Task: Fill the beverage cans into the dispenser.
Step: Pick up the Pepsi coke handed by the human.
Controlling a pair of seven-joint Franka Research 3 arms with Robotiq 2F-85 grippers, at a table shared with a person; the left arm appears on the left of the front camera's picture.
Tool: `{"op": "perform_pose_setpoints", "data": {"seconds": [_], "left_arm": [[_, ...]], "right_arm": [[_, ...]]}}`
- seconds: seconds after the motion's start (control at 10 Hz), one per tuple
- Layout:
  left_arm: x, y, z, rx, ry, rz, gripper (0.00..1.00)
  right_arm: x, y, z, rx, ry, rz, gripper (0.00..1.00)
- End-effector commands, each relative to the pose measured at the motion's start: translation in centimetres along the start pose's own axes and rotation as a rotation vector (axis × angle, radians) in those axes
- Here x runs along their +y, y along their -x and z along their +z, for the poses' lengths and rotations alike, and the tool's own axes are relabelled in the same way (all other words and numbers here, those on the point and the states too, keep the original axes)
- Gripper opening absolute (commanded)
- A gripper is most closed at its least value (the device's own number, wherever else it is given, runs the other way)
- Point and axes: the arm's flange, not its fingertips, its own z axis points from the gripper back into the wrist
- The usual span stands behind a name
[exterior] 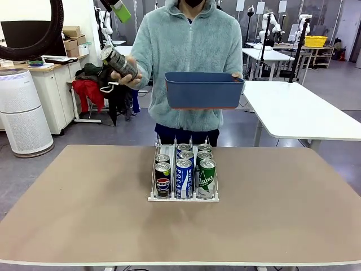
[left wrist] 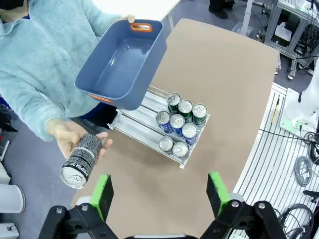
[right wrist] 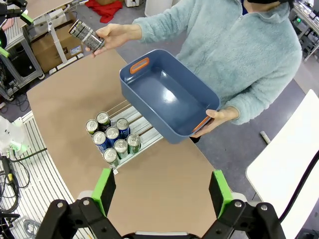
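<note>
Two grippers, my left gripper (left wrist: 159,191) and my right gripper (right wrist: 162,189), hang wide open and empty up high, I think so the person's hand (exterior: 134,79) can pass me the dark can (exterior: 119,62) held beside the empty blue bin (exterior: 204,90), while eight cans (exterior: 185,169) stand in the dispenser (exterior: 183,199) on the tan table (exterior: 84,197) in a lab room.

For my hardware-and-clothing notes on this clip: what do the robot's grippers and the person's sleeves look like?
The left gripper has a black two-finger frame with bright green pads on the fingers. The right gripper looks the same, black with green pads. The person's sleeves are long, fluffy and pale teal, part of a zip-front fleece top.
</note>
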Motion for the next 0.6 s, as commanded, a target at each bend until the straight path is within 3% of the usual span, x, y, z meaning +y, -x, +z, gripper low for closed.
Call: {"op": "perform_pose_setpoints", "data": {"seconds": [0.0,0.5], "left_arm": [[0.03,0.0,0.09,-0.001,0.022,-0.014,1.0],[0.03,0.0,0.09,-0.001,0.022,-0.014,1.0]], "right_arm": [[0.09,-0.01,0.02,0.0,0.001,-0.013,1.0],[0.09,-0.01,0.02,0.0,0.001,-0.013,1.0]]}}
